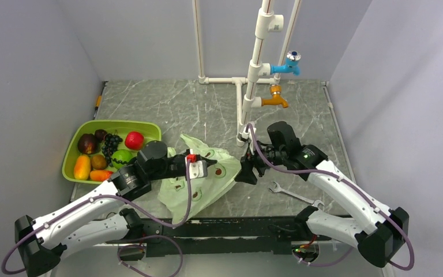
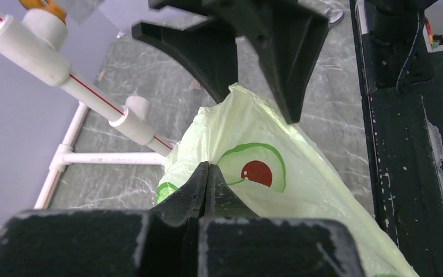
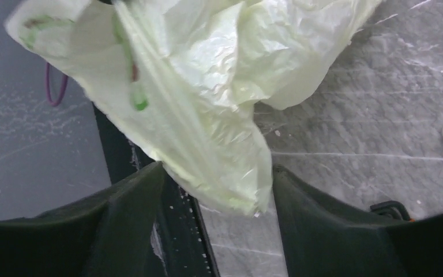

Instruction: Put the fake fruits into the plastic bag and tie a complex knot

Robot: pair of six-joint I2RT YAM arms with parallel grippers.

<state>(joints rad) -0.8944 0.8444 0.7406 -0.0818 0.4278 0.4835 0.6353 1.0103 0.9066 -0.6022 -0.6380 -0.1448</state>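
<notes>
The plastic bag point(image 1: 207, 190) hangs crumpled above the table in front of both arms, pale green with an avocado print. My left gripper point(image 1: 213, 167) is shut on a fold of the bag point(image 2: 277, 190), its jaws pressed together point(image 2: 207, 170). My right gripper point(image 1: 247, 172) is open at the bag's right corner. In the right wrist view that corner point(image 3: 207, 86) hangs between the spread fingers point(image 3: 216, 179) without being pinched. The open right gripper also shows in the left wrist view point(image 2: 259, 107). The fake fruits sit in the lime-green tray point(image 1: 144, 126): a red one point(image 1: 134, 140), a maroon one point(image 1: 86, 143), a green one point(image 1: 121, 157), an orange one point(image 1: 82, 167).
A white pipe frame point(image 1: 248, 86) with a blue tap point(image 1: 290, 63) and an orange tap point(image 1: 276, 101) stands at the back, just behind the right gripper. A metal wrench point(image 1: 291, 193) lies on the table under the right arm. Grey walls enclose the table.
</notes>
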